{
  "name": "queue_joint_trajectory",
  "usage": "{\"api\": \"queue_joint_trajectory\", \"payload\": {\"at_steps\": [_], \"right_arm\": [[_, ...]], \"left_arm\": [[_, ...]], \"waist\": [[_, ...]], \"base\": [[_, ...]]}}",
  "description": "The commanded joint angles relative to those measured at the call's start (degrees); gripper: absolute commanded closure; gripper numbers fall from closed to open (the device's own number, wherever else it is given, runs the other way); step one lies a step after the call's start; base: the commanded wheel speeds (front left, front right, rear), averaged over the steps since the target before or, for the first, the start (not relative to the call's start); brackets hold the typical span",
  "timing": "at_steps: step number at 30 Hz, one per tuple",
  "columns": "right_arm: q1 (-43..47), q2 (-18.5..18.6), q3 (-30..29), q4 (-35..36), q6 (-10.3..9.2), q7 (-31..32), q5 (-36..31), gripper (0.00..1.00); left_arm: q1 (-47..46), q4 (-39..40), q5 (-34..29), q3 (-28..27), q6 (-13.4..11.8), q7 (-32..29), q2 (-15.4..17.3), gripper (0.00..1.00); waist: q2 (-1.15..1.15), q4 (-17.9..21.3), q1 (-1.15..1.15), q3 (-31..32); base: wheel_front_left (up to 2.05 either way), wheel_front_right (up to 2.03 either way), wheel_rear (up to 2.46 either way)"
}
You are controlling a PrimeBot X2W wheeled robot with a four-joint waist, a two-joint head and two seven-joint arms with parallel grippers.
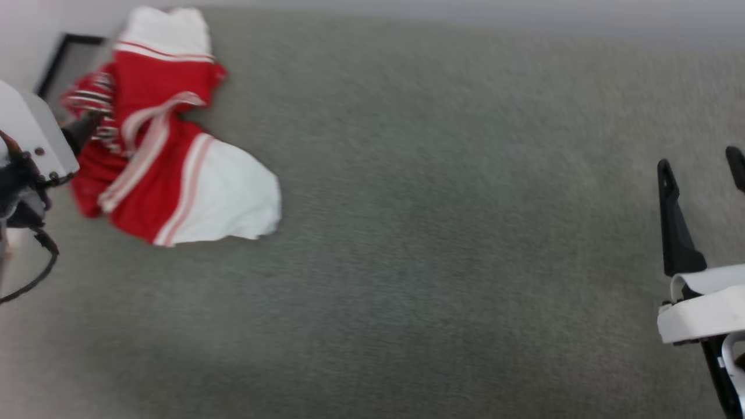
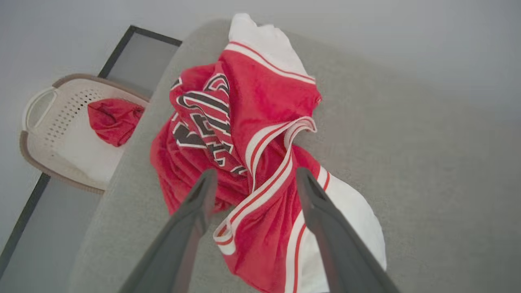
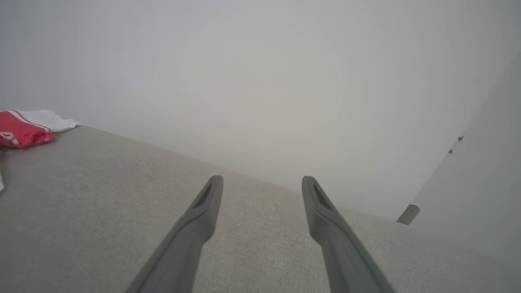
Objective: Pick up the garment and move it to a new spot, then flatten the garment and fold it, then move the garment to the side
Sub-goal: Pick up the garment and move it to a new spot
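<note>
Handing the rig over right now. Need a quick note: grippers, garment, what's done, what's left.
The left gripper is open, its fingers in the air above the left side of the garment, with nothing clamped.
The right gripper is open and empty, over the bare grey surface on the right.
The garment lies in a crumpled heap at the surface's far left corner, lettering partly showing. The basket beside that edge holds a small red cloth, which is not part of the job.
Done: nothing that shows; the garment is neither flat nor folded.
Left: grasp, move to the open area, flatten, fold, set aside.
</note>
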State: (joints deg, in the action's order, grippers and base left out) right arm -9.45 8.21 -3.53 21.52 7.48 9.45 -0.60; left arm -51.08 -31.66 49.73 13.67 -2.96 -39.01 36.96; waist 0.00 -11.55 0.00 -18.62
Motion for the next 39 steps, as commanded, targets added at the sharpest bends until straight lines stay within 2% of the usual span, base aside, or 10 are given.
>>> {"api": "queue_joint_trajectory", "payload": {"at_steps": [1,8,16,23,24,26,30,39], "right_arm": [[-1.1,0.0,-0.2,0.6,0.03,0.1,0.3,0.0],[-2.3,0.2,-0.5,2.4,0.03,1.0,0.6,0.0],[-3.1,-0.4,-0.7,3.4,0.03,1.6,0.9,0.0],[-3.3,-0.4,-1.1,4.0,0.03,2.3,0.6,0.0],[-3.3,-0.5,-1.1,3.9,0.03,2.4,0.5,0.0],[-3.0,-0.6,-1.2,3.6,0.03,2.4,0.4,0.0],[-2.0,-1.0,-1.2,2.4,0.03,1.8,0.7,0.0],[0.6,-2.3,-0.6,-1.0,0.03,0.3,1.6,0.0]], "left_arm": [[-0.9,-1.3,-0.2,1.0,0.3,-1.7,0.0,0.0],[-4.2,-8.1,-0.5,2.5,-1.2,-7.1,0.5,0.0],[-5.1,-13.1,-1.0,3.9,-1.4,-8.4,-0.6,0.0],[-4.6,-16.6,-1.2,5.5,-0.5,-7.6,-3.6,0.0],[-4.6,-16.8,-1.4,5.9,-0.2,-7.7,-3.9,0.09],[-5.0,-17.3,-2.2,6.4,-0.7,-7.2,-3.8,1.0],[-6.2,-16.6,-3.6,7.0,-0.8,-5.9,-2.3,1.0],[-9.1,-11.7,-6.7,7.7,1.7,0.6,1.2,1.0]], "waist": [[0.0,6.5,0.0,-7.2],[0.0,8.4,0.0,-10.1],[0.0,9.4,0.0,-12.0],[0.0,9.3,0.0,-12.3],[0.0,9.1,0.0,-12.0],[0.0,8.8,0.0,-11.0],[0.0,8.0,0.0,-7.9],[0.0,6.6,0.0,1.3]], "base": [[0.0,0.0,0.0],[0.0,0.0,0.0],[0.0,0.0,0.0],[0.0,0.0,0.0],[0.0,0.0,0.0],[0.0,0.0,0.0],[0.0,0.0,0.0],[0.0,0.0,0.0]]}}
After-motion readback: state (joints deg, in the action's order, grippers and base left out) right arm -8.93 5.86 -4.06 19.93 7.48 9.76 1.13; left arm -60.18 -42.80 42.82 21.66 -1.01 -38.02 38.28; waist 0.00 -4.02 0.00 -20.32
